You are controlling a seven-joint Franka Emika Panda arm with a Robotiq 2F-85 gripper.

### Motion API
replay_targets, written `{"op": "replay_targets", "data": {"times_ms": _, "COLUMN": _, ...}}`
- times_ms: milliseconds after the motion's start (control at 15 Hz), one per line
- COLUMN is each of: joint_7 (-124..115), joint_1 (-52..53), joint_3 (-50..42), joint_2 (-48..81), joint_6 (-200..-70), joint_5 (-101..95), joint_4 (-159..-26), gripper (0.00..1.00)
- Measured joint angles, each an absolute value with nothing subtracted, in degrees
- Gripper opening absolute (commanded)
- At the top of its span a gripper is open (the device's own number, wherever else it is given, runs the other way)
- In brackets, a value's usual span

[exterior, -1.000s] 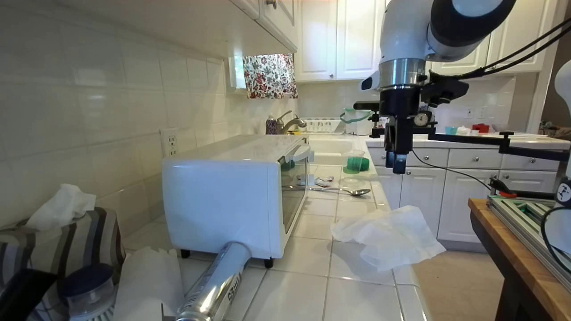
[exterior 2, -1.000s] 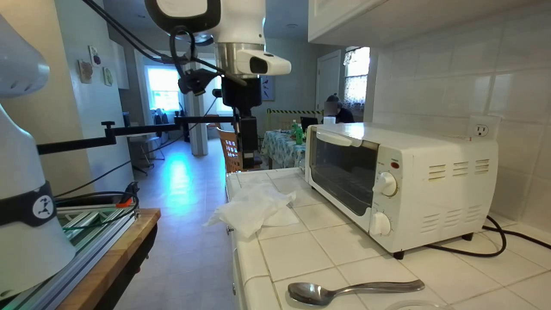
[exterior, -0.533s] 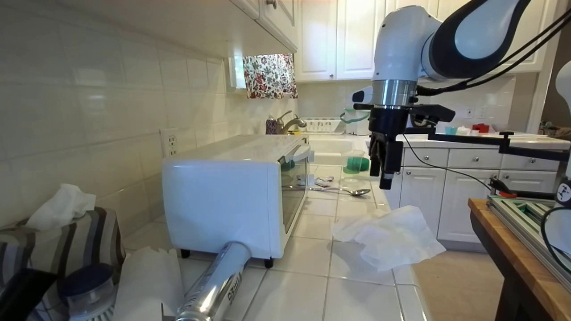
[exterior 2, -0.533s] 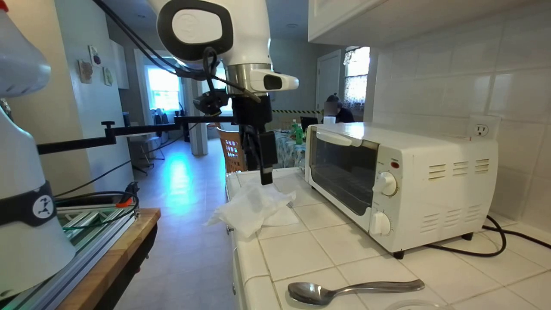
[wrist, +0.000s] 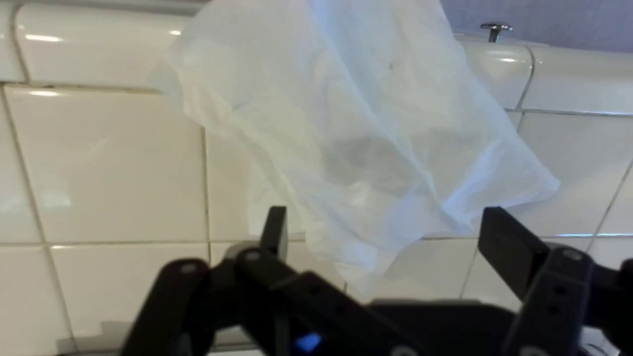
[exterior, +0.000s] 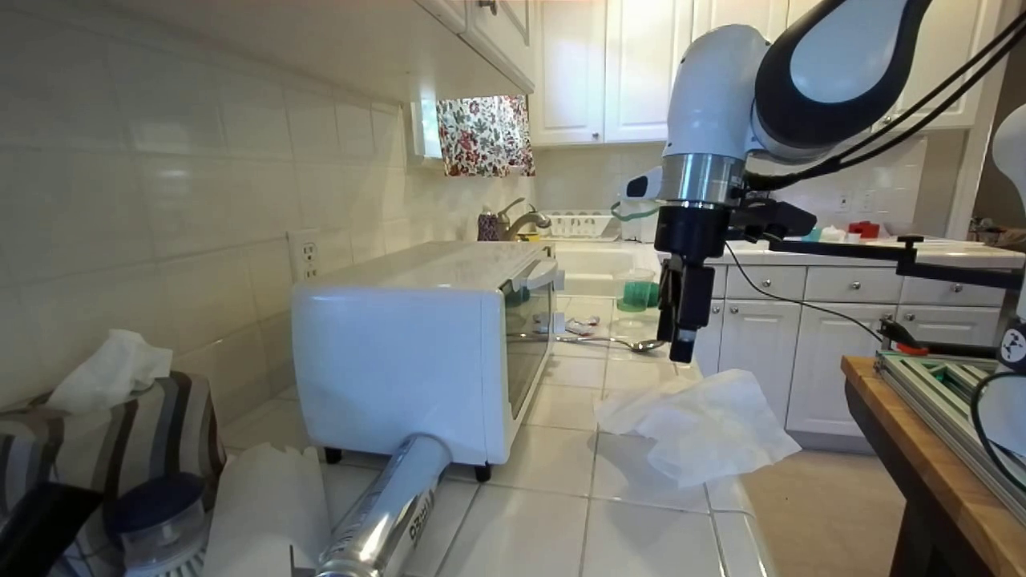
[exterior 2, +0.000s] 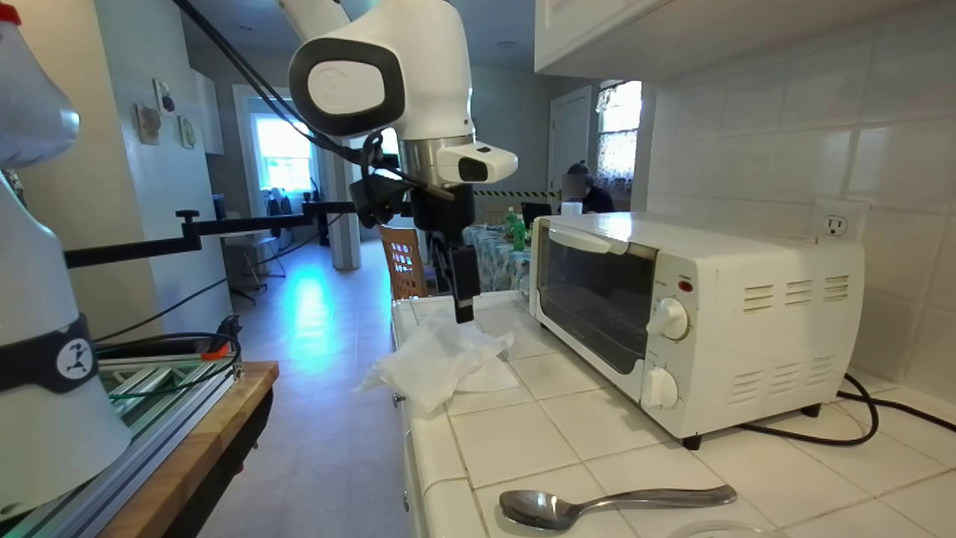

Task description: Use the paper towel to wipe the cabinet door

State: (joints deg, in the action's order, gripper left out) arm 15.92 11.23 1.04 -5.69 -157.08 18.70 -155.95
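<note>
A crumpled white paper towel [exterior: 717, 433] lies on the tiled counter, partly over its front edge; it also shows in the exterior view [exterior 2: 441, 362] and the wrist view [wrist: 356, 133]. My black gripper [exterior: 681, 349] hangs above the counter near the towel, pointing down, also in the exterior view [exterior 2: 464, 310]. In the wrist view the gripper's fingers [wrist: 383, 220] are wide apart with nothing held between them; the towel's near corner shows below the gap. White cabinet doors show in an exterior view, upper [exterior: 569, 72] and lower [exterior: 757, 353]. Which one the task means cannot be told.
A white toaster oven [exterior: 401, 369] stands on the counter beside the towel. A spoon [exterior 2: 597, 504], a green-bottomed plastic cup [exterior: 635, 292], a silver can [exterior: 393, 505] and a striped tissue box [exterior: 120, 433] are on the counter. The robot's wooden bench [exterior: 930, 449] stands across from it.
My gripper has moved down and toward the toaster oven's side, tilting slightly, and is now lower above the counter near the towel. The towel has not moved.
</note>
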Motion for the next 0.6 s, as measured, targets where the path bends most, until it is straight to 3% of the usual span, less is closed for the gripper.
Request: {"op": "replay_targets", "data": {"times_ms": 600, "joint_7": 20.4, "joint_1": 10.7, "joint_3": 2.4, "joint_2": 1.4, "joint_6": -156.4, "joint_5": 21.1, "joint_4": -153.7, "gripper": 1.0}}
